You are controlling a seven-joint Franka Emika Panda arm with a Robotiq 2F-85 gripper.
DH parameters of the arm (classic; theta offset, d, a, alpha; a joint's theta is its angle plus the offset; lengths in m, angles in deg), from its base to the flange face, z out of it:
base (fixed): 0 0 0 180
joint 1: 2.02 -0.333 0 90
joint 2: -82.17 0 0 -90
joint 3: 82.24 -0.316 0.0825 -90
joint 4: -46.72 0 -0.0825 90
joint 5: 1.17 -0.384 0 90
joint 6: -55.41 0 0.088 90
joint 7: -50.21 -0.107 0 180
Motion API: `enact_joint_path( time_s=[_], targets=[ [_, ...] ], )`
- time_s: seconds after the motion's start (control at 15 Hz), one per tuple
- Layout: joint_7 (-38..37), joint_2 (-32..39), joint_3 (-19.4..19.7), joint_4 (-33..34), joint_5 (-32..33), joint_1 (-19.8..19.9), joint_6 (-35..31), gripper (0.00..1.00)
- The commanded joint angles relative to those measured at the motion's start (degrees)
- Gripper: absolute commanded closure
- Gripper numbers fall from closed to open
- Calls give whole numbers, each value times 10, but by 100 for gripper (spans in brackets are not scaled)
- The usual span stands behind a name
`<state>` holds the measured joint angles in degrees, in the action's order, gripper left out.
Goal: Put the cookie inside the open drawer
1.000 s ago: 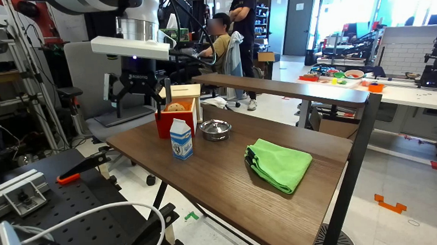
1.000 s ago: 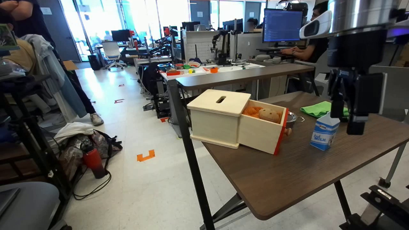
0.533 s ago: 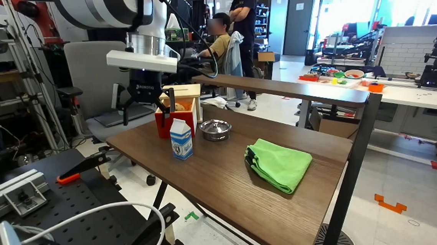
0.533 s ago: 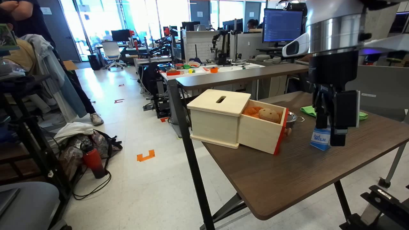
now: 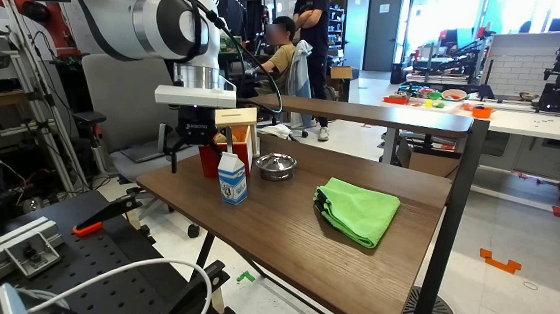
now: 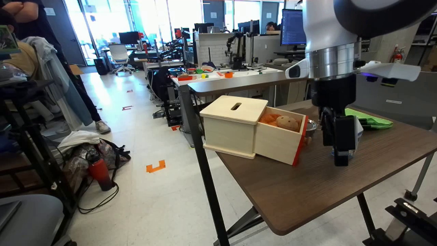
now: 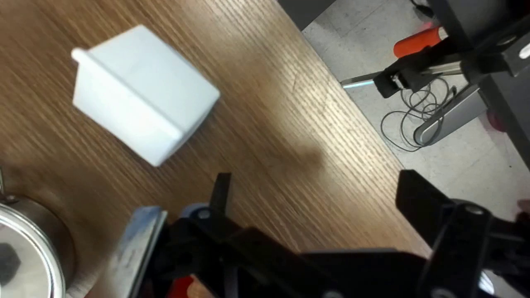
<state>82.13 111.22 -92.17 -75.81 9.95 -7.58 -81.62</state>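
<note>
The cookie (image 6: 287,123), a round tan-brown lump, lies inside the open drawer (image 6: 277,145) on something orange. The drawer has pale wood sides and a red front, and it sticks out of a wooden box (image 6: 228,133). In an exterior view the cookie (image 5: 220,138) shows partly behind my gripper, above the red drawer front (image 5: 210,164). In the wrist view only a bit of red and tan shows at the bottom edge. My gripper (image 5: 198,161) is open and empty, above the table in front of the drawer. It also shows in an exterior view (image 6: 334,152) and the wrist view (image 7: 314,178).
A milk carton (image 5: 232,182) stands close to my gripper, which partly hides it in an exterior view (image 6: 358,135). A lidded metal pot (image 5: 277,167) stands beside the drawer. A folded green cloth (image 5: 360,210) lies farther along the table. A raised shelf (image 5: 355,112) runs along one side.
My gripper has moved down towards the table and closer to the drawer and milk carton, staying open. The cookie, drawer, carton, pot and cloth have not moved.
</note>
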Motion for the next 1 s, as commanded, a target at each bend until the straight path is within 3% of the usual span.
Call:
enact_joint_path(
  time_s=[0.0, 0.93],
  targets=[
    [-27, 29, 3, 41, 23, -14, 14, 0],
    [-70, 88, -4, 161, 10, -25, 63, 0]
  ],
)
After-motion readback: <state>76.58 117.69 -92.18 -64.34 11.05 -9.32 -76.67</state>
